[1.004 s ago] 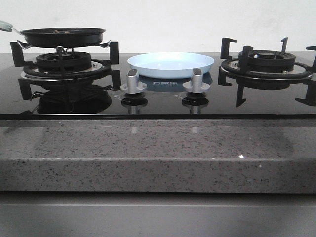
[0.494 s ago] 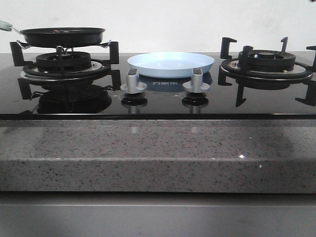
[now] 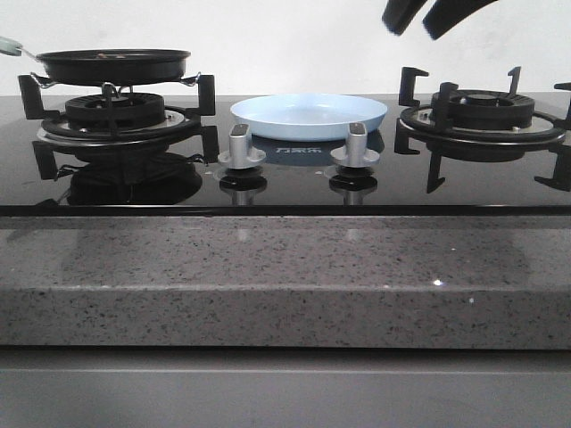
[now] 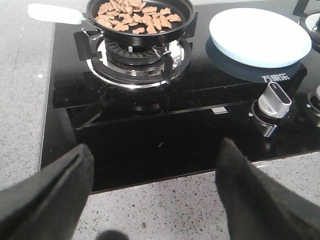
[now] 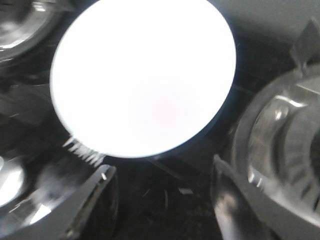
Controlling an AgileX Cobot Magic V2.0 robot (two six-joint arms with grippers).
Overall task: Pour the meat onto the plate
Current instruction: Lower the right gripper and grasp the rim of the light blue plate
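Observation:
The meat [image 4: 139, 15], many small reddish-brown slices, lies in a black frying pan [image 4: 186, 15] on the left burner; the pan also shows in the front view [image 3: 114, 64]. The pale blue plate [image 3: 309, 116] sits empty on the hob between the two burners; it also shows in the left wrist view [image 4: 260, 36] and, washed out white, in the right wrist view [image 5: 145, 75]. My left gripper [image 4: 155, 185] is open and empty over the counter's front edge, well short of the pan. My right gripper [image 3: 421, 20] is open and empty, high above the gap between plate and right burner.
The pan's pale handle [image 4: 55, 14] points away from the plate. Two silver knobs [image 3: 242, 147] [image 3: 356, 144] stand in front of the plate. The right burner [image 3: 482, 116] has tall black pan supports. A speckled stone counter [image 3: 285, 276] fronts the black glass hob.
My right gripper's fingertips have come into the front view at the top right, where nothing showed before. Pan, plate and knobs have not moved.

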